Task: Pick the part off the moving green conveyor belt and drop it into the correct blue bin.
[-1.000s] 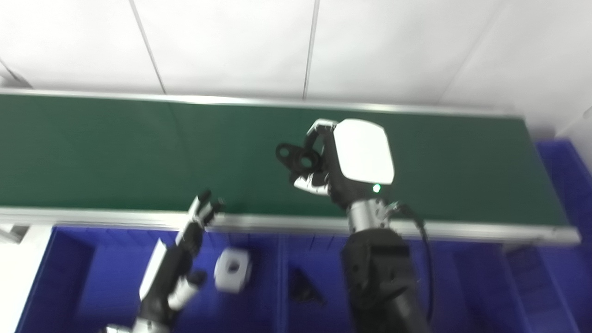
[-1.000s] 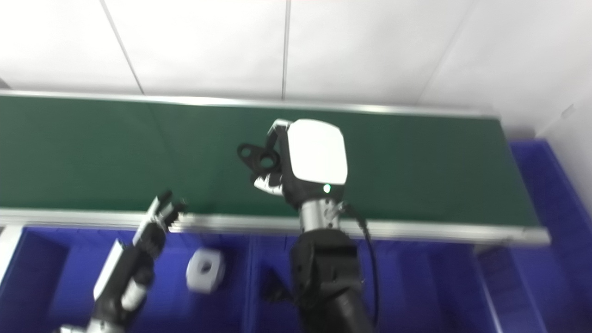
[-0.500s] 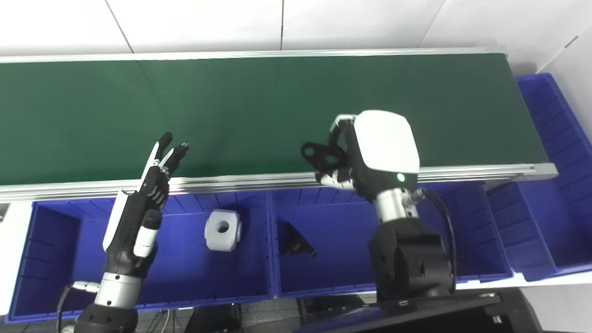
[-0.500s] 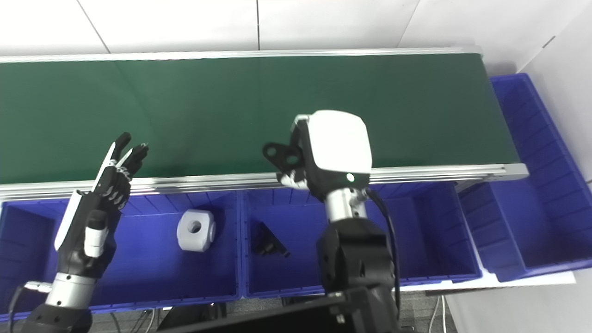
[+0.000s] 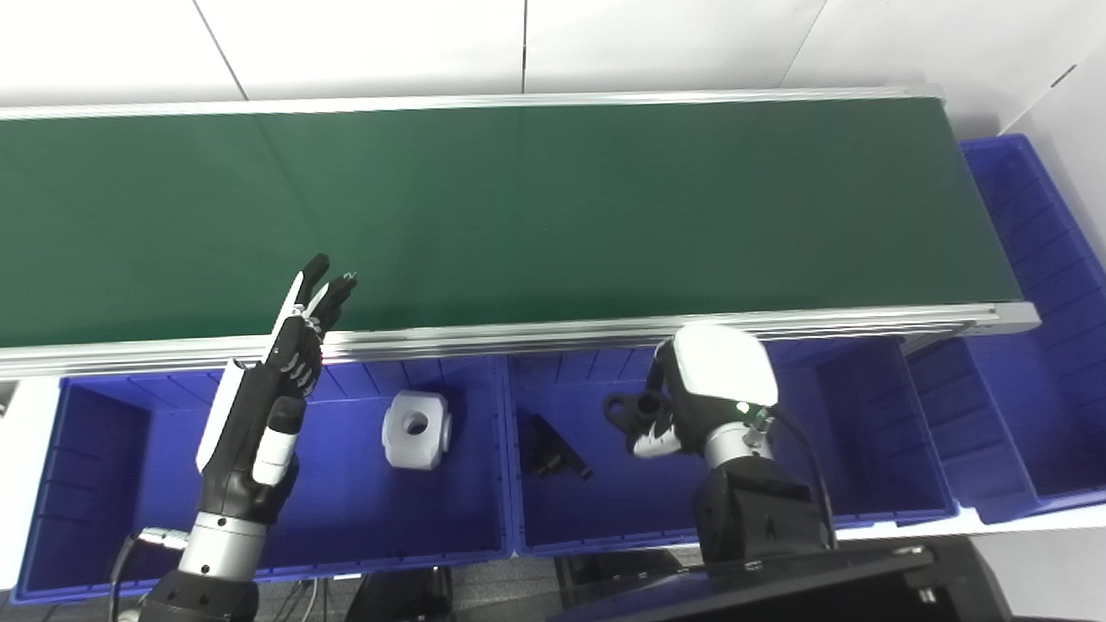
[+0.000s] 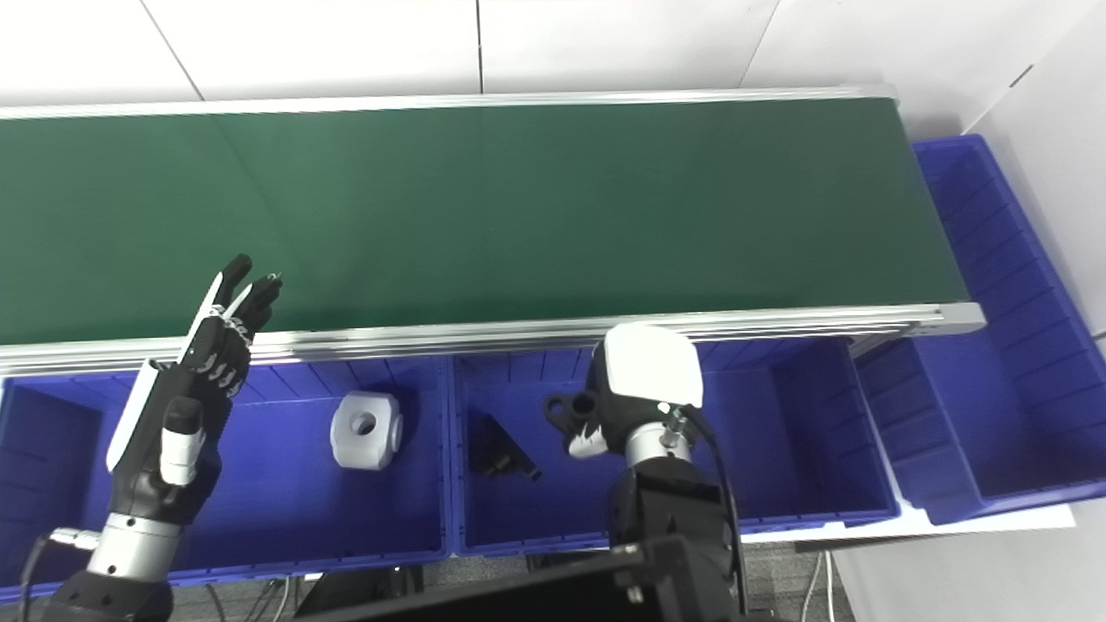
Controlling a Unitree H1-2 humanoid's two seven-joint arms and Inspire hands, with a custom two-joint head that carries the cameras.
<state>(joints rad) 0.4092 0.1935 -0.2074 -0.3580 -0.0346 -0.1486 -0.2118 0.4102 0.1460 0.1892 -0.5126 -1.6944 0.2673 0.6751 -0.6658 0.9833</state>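
Observation:
My right hand [image 5: 704,393] is shut on a small black part with round holes [image 5: 631,408] and holds it low over the middle blue bin [image 5: 864,484]. Another black part [image 5: 553,449] lies on that bin's floor to the left of the held one. My left hand [image 5: 268,406] is open and empty, fingers straight, raised over the left blue bin [image 5: 112,518] by the near rail of the belt. The green conveyor belt [image 5: 518,207] carries nothing in view. In the right eye view the right hand [image 6: 635,397] holds the same part [image 6: 570,410].
A white block with a round hole [image 5: 416,429] lies in the left bin. A third blue bin [image 5: 1037,285] stands at the belt's right end. The belt's metal rail [image 5: 605,333] runs along the bins' far side. A dark panel [image 5: 778,596] sits at the bottom.
My right hand has carried the black part back off the belt, over the rail, and down into the middle bin. The camera tilted down earlier. My left hand has stayed put.

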